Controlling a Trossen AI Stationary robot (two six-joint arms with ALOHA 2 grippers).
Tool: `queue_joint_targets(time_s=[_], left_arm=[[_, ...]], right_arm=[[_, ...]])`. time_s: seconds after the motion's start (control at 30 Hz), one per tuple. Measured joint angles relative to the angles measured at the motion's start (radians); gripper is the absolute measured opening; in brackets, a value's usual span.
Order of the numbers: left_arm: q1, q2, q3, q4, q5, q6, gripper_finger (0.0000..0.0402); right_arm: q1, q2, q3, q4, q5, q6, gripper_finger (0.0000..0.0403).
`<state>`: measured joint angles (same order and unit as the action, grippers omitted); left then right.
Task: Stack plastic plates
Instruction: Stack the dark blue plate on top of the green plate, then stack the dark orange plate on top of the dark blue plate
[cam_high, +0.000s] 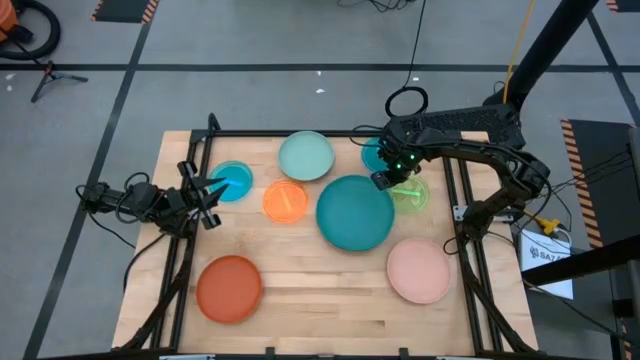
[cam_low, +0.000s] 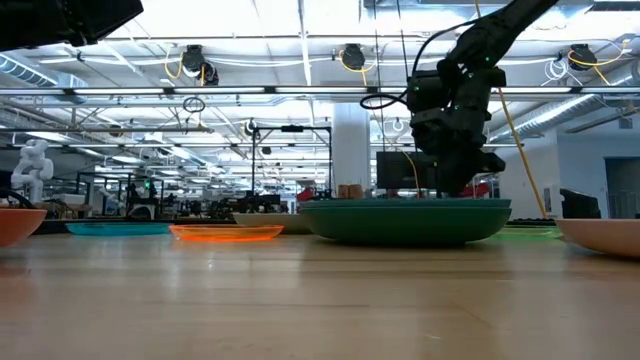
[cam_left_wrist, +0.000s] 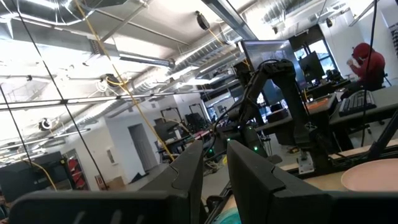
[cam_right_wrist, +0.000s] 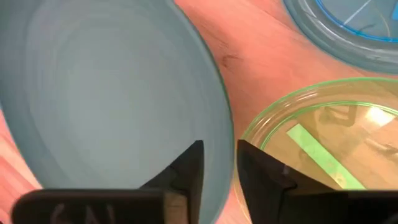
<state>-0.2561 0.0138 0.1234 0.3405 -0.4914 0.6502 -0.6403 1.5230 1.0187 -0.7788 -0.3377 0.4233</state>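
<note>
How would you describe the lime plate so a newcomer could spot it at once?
Find the large teal plate in the middle of the table. The lime plate lies just beyond its right edge, under the right gripper. It is small, see-through green, unlike the nearby blue plate.

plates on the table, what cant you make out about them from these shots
- High view: the right arm covers most of a small blue plate and part of the lime plate.
- Low view: the teal plate seems to sit on a dark green one; the overhead view shows only teal.
- Right wrist view: whether the right pincer, fingers narrowly apart, touches the teal rim.
</note>
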Motion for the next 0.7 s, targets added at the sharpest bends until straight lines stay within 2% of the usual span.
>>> queue_joint_targets(time_s=[0.2, 0.4, 0.7], left_arm=[[0.0, 0.0, 0.0, 0.0, -0.002, 0.0, 0.0081], [0.0, 0.0, 0.0, -0.001, -0.003, 0.0, 0.0081], [0.0, 0.0, 0.0, -0.001, -0.002, 0.0, 0.0081]], right_arm=[[0.002, -0.014, 0.0, 0.0, 0.051, 0.023, 0.0123], [0.029, -0.087, 0.0, 0.028, 0.055, 0.103, 0.0122], [0.226, -0.222, 0.001, 0.129, 0.183, 0.281, 0.0121]])
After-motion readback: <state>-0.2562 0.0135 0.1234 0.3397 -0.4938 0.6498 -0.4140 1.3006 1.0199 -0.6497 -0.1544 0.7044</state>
